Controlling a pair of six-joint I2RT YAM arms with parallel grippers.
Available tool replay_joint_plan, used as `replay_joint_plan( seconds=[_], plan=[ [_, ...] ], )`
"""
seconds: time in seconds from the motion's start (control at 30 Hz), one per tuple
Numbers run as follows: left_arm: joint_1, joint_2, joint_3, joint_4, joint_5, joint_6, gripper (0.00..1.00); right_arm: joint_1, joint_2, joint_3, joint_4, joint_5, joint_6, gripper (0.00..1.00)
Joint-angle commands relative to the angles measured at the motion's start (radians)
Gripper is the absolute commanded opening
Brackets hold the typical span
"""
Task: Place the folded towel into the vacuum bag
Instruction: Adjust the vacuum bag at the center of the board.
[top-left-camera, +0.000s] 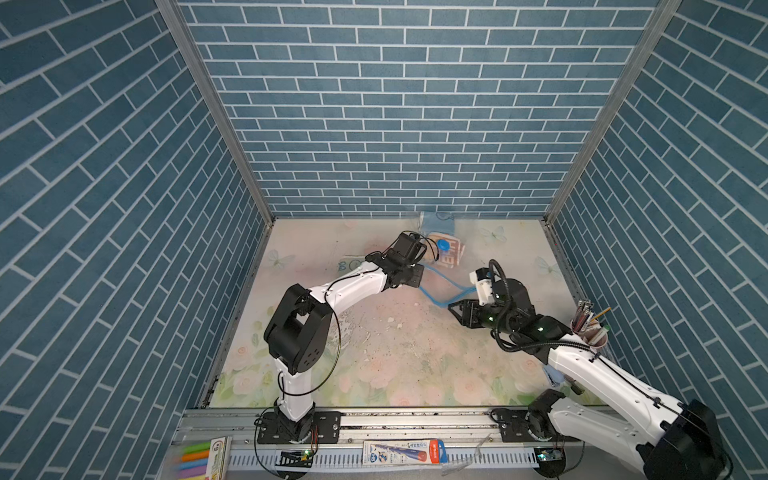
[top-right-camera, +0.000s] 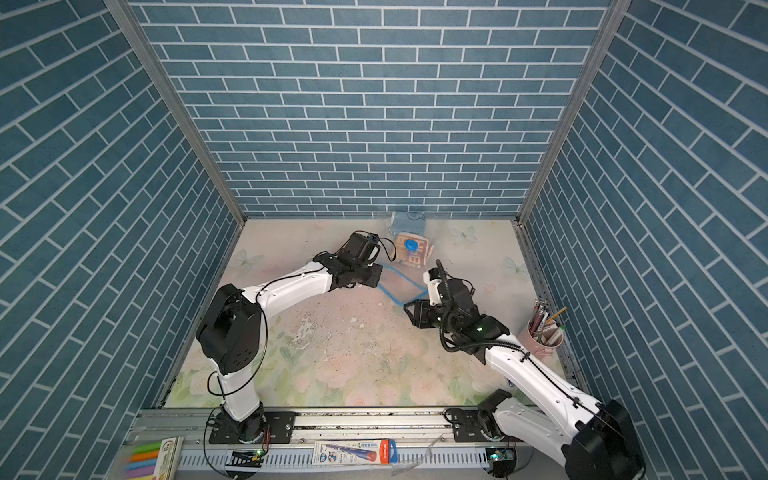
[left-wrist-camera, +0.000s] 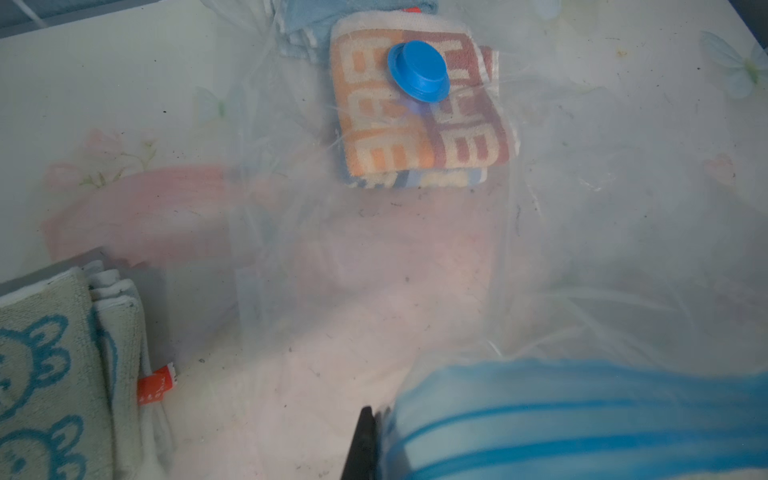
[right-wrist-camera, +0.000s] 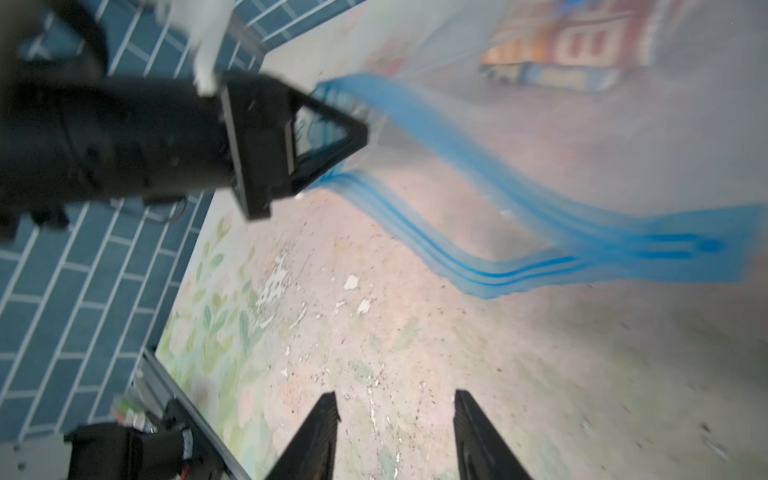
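Observation:
The clear vacuum bag (top-left-camera: 469, 266) lies at the back of the table. Its round blue valve cap (left-wrist-camera: 417, 70) sits over a folded orange-and-brown towel (left-wrist-camera: 419, 124) inside it. My left gripper (top-left-camera: 419, 278) is shut on one end of the bag's blue zip strip (right-wrist-camera: 478, 232) and holds one layer up, so the mouth gapes. Near the strip's other end my right gripper (right-wrist-camera: 395, 399) is open, with only bare table between its fingers. A folded pale green towel with blue bears (left-wrist-camera: 50, 374) lies on the table beside the bag, under the left arm.
A light blue towel (left-wrist-camera: 316, 20) lies behind the orange one by the back wall. A pink pen cup (top-left-camera: 590, 328) stands at the right edge near the right arm. A pen pack (top-left-camera: 401, 452) and highlighters (top-left-camera: 195, 457) lie on the front rail. Brick-patterned walls enclose three sides.

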Motion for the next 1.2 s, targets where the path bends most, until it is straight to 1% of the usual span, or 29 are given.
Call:
replay_joint_plan(
  seconds=[0.0, 0.1, 0.2, 0.37, 0.53, 0.7, 0.9, 1.0, 1.17],
  plan=[
    [0.051, 0.039, 0.064, -0.048, 0.110, 0.018, 0.00, 0.091, 0.056, -0.036, 0.197, 0.062, -0.192, 0.48],
    [0.090, 0.063, 0.095, -0.058, 0.150, -0.012, 0.00, 0.141, 0.148, -0.042, 0.323, 0.122, -0.257, 0.50],
    [0.117, 0.080, 0.127, -0.058, 0.172, -0.025, 0.00, 0.167, 0.277, -0.002, 0.413, 0.159, -0.275, 0.53],
    [0.131, 0.116, 0.193, -0.094, 0.180, -0.006, 0.00, 0.231, 0.503, 0.119, 0.533, 0.173, -0.318, 0.57],
    [0.178, 0.150, 0.263, -0.127, 0.210, -0.009, 0.00, 0.265, 0.651, 0.188, 0.673, 0.176, -0.374, 0.59],
    [0.201, 0.189, 0.325, -0.149, 0.233, -0.004, 0.00, 0.267, 0.782, 0.290, 0.735, 0.175, -0.377, 0.59],
    [0.214, 0.244, 0.436, -0.202, 0.291, -0.008, 0.00, 0.268, 0.949, 0.419, 0.814, 0.214, -0.348, 0.59],
    [0.215, 0.258, 0.461, -0.211, 0.307, -0.014, 0.00, 0.268, 1.014, 0.458, 0.862, 0.249, -0.339, 0.59],
    [0.216, 0.275, 0.485, -0.224, 0.317, -0.022, 0.00, 0.268, 1.105, 0.524, 0.911, 0.352, -0.283, 0.59]
  ],
)
